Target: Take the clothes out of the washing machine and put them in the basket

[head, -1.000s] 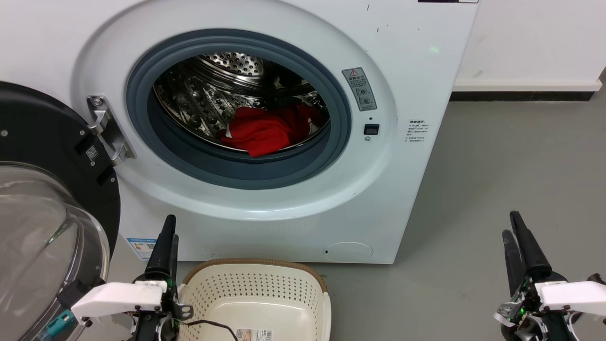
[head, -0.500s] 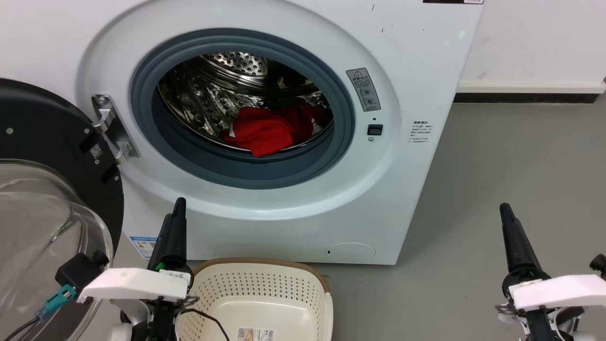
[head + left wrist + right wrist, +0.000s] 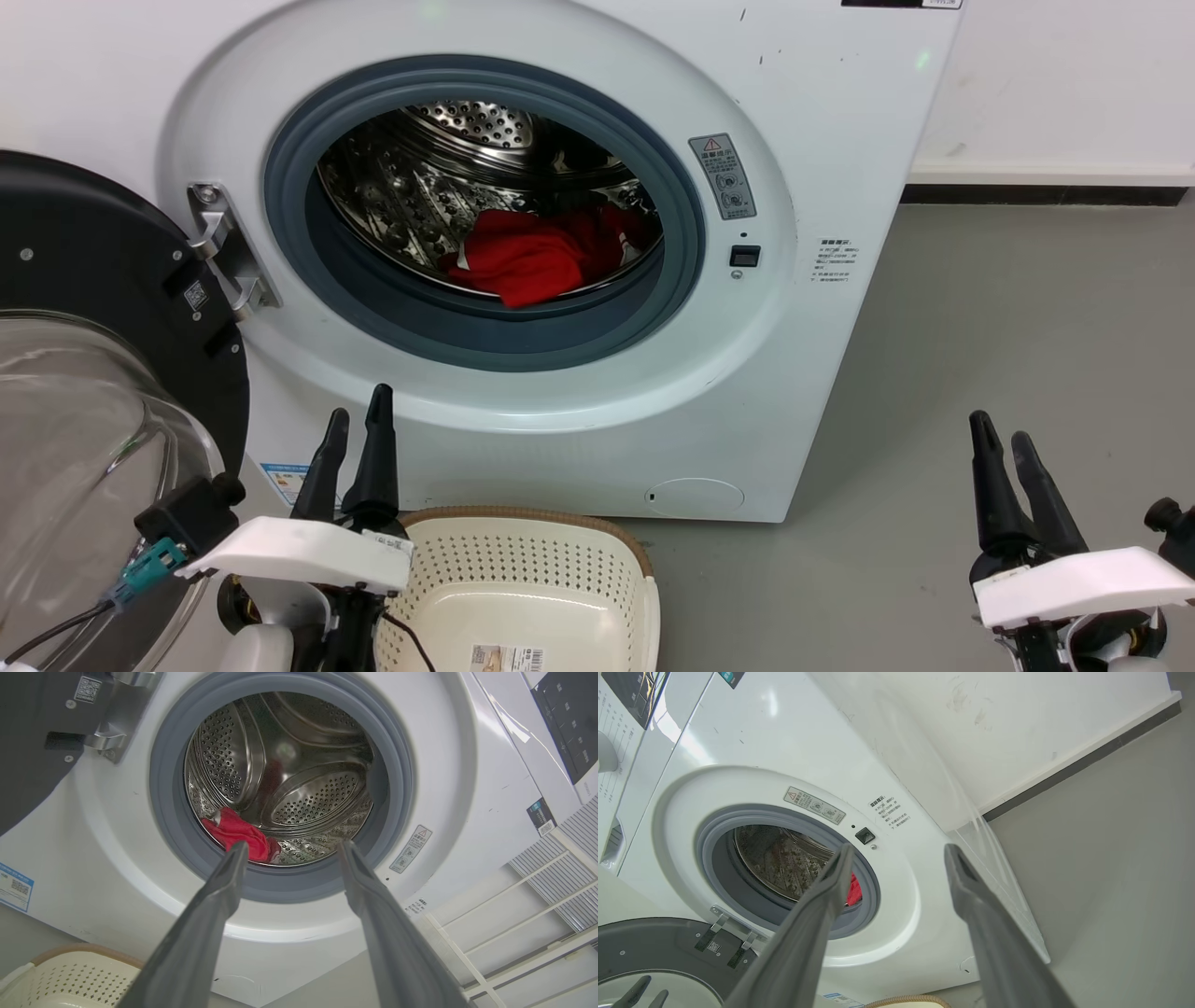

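The washing machine [image 3: 822,140] is standing with its door [image 3: 84,243] swung wide to the left. The clothes [image 3: 523,261], a red bundle with what seem to be white trim marks, are lying low in the drum [image 3: 420,196], just behind the grey seal [image 3: 523,331]. The basket [image 3: 642,571] is sitting on the floor [image 3: 1008,355] directly before the machine. The left gripper [image 3: 358,404] is hovering beside the basket's left rim, the right gripper [image 3: 999,429] well off to the right. Both pairs of fingers are standing parted, grasping nothing.

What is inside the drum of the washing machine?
A red garment lies low in the drum, near the opening. Whatever is beneath the cloth is covered.
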Robot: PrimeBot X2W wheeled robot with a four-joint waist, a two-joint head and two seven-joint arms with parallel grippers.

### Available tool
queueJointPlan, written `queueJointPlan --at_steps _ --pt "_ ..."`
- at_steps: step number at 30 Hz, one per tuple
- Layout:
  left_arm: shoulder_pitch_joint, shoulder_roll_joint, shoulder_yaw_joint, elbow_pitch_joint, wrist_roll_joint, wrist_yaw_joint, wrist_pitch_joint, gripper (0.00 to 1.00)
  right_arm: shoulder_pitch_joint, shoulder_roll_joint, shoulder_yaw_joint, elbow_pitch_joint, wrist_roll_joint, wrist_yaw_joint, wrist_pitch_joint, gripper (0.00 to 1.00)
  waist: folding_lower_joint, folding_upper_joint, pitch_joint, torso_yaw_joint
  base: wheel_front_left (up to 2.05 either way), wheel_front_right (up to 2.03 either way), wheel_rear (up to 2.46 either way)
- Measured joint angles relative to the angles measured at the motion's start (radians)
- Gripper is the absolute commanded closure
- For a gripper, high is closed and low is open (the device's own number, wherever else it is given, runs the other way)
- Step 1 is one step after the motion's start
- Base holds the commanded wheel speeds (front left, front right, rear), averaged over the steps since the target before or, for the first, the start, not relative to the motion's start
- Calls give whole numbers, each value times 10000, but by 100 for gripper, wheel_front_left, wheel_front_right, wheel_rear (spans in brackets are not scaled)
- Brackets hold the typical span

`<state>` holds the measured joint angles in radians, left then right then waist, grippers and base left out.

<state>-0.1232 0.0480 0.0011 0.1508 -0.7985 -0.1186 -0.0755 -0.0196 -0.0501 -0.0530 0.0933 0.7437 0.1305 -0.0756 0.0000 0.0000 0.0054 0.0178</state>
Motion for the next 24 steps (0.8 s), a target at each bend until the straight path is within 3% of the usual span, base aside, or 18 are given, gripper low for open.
queueJointPlan --at_steps 24 --pt "-208 201 -472 360 3164 311 -704 0 75 0 397 -86 -3294 2 -575 0 0 0 60 114 0 0 0"
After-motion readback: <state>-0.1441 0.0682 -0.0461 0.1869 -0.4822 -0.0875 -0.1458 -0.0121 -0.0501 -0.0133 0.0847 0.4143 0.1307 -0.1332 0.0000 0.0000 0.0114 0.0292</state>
